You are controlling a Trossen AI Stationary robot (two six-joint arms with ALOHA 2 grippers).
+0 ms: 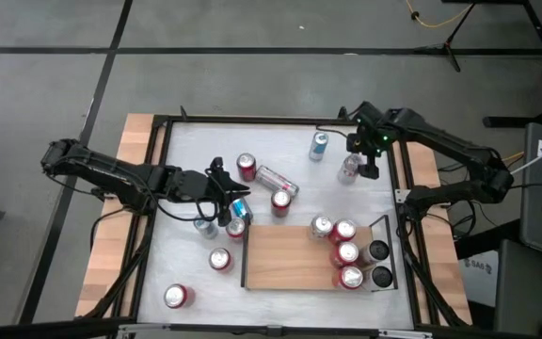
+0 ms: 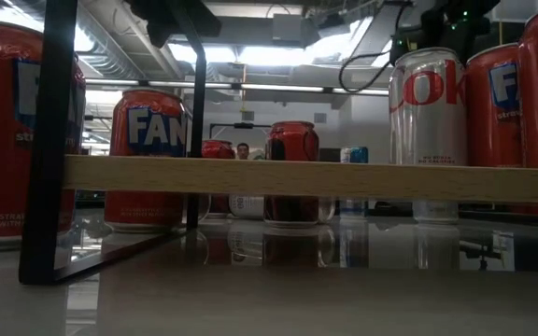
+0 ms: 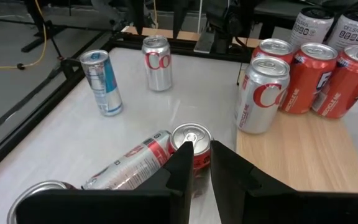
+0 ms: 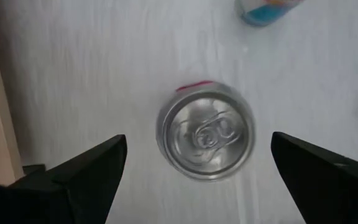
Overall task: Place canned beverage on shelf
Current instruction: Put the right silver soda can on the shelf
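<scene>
Shelf [image 2: 316, 177] edge hides can bases; right end effector [image 4: 197, 162] spread above can [image 4: 205, 138].

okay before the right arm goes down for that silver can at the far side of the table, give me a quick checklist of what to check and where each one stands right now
1. Right gripper open wide enough: ok, fingers spread past both sides of the silver can.
2. Gripper centred over the can: ok in the right wrist view, the can's top sits between the fingers.
3. Can upright: ok, lid faces straight up.
4. Clear of neighbours: ok, the blue can stands apart from it.
5. Free space on the shelf: ok, its left part is bare; cans crowd the right end.
6. Left gripper out of the way: ok, shut, high over the table's left side, away from the silver can.
</scene>
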